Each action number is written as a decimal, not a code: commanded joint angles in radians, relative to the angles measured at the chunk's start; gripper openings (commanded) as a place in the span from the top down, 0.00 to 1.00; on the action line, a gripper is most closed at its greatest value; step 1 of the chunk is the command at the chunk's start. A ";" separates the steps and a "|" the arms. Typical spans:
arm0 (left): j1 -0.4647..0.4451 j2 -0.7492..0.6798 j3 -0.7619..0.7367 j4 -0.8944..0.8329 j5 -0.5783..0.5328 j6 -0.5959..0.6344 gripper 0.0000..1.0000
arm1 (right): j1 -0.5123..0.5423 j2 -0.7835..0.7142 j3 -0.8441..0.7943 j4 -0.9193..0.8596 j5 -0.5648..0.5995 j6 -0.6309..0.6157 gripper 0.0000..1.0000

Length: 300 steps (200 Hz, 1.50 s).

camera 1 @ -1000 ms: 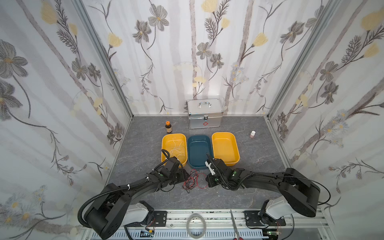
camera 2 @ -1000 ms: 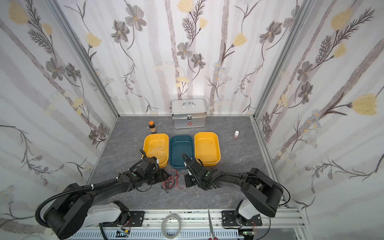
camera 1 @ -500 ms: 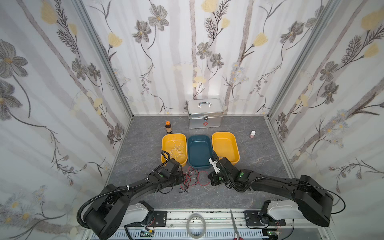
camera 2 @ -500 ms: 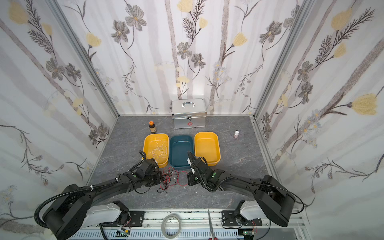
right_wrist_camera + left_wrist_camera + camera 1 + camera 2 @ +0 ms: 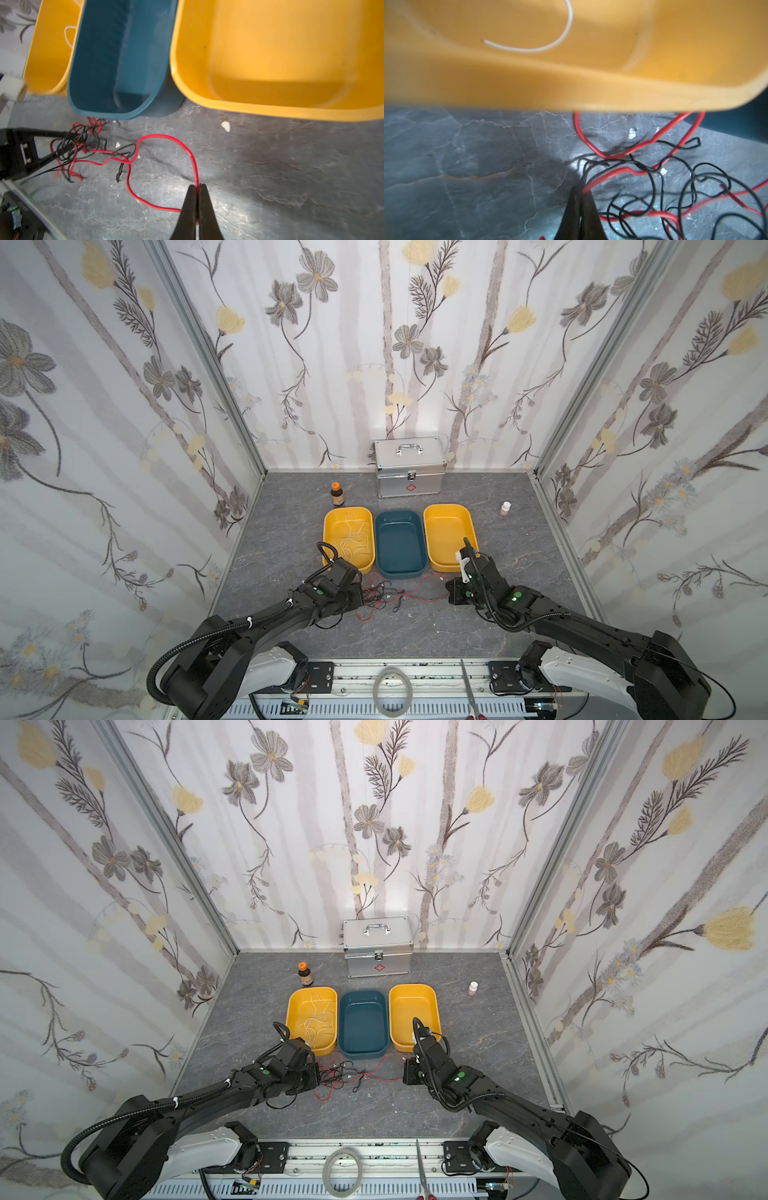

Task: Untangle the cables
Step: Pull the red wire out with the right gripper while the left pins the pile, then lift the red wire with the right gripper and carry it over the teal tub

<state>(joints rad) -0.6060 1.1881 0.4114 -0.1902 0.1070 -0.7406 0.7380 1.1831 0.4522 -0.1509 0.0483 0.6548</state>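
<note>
A tangle of thin red and black cables [image 5: 380, 598] [image 5: 340, 1077] lies on the grey floor in front of the bins. My left gripper [image 5: 360, 598] [image 5: 318, 1079] is at the tangle's left end. In the left wrist view it [image 5: 581, 189] is shut on a red strand and black strands. One red cable [image 5: 424, 585] [image 5: 166, 138] runs out of the tangle to the right. My right gripper [image 5: 448, 591] [image 5: 405, 1073] [image 5: 197, 187] is shut on that red cable. A white cable [image 5: 353, 538] [image 5: 542, 48] lies in the left yellow bin [image 5: 348, 511].
A blue bin [image 5: 401, 512] and a second yellow bin [image 5: 446, 506] stand beside the left one. Behind them are a metal case [image 5: 409, 472], a brown bottle [image 5: 337, 494] and a small white bottle [image 5: 505, 508]. A tape ring [image 5: 392, 691] and scissors [image 5: 469, 689] lie on the front rail.
My left gripper has closed on the tangle. My right gripper has moved to the right, drawing the red cable out of the tangle.
</note>
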 commanded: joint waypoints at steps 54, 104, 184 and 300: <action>0.011 -0.021 0.004 -0.049 -0.032 0.002 1.00 | -0.138 -0.199 -0.070 -0.098 0.076 0.051 0.95; 0.015 -0.028 0.021 -0.062 -0.004 0.019 0.95 | -0.146 -0.221 -0.060 -0.076 -0.034 -0.018 0.94; 0.015 -0.097 0.117 -0.189 0.013 0.080 0.54 | -0.140 -0.192 -0.049 0.000 -0.180 -0.051 0.94; -0.045 -0.097 0.217 -0.083 0.203 0.126 0.32 | -0.055 -0.110 -0.036 0.066 -0.196 -0.049 0.94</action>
<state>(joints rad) -0.6281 1.0622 0.6167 -0.3622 0.2554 -0.6205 0.6716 1.0763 0.3988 -0.1387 -0.1371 0.6090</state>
